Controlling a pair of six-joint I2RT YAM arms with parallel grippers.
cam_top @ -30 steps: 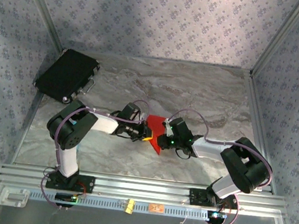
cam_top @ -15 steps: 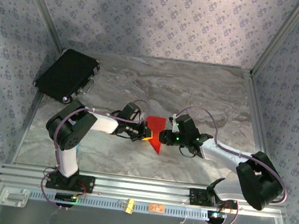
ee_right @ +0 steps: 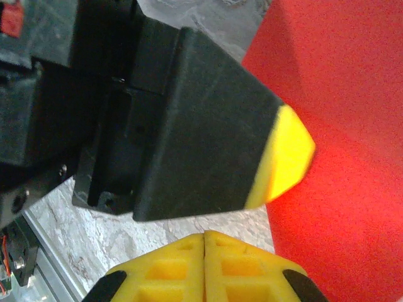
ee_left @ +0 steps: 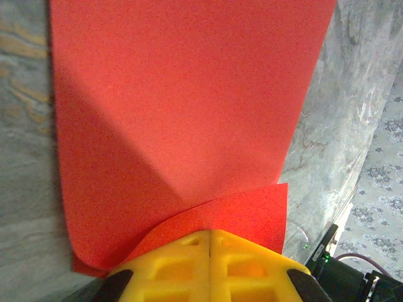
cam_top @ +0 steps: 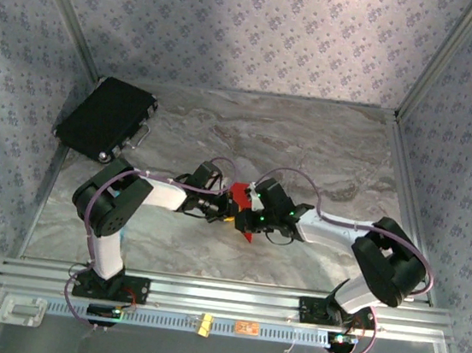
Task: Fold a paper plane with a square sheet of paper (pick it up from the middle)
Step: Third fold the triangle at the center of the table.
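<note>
Marble tabletop: left gripper pinches square sheet of paper, steadying its fold; right gripper pressed together (seemingly empty).

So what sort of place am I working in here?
Likely an enclosed lab test cell: a marble-look tabletop, patterned walls on metal frame posts, and an aluminium mounting rail along the near edge.

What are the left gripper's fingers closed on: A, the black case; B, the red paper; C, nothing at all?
B: in the left wrist view the left gripper has its yellow fingers shut together on the edge of the folded red paper, while the black case lies well apart from it.
</note>
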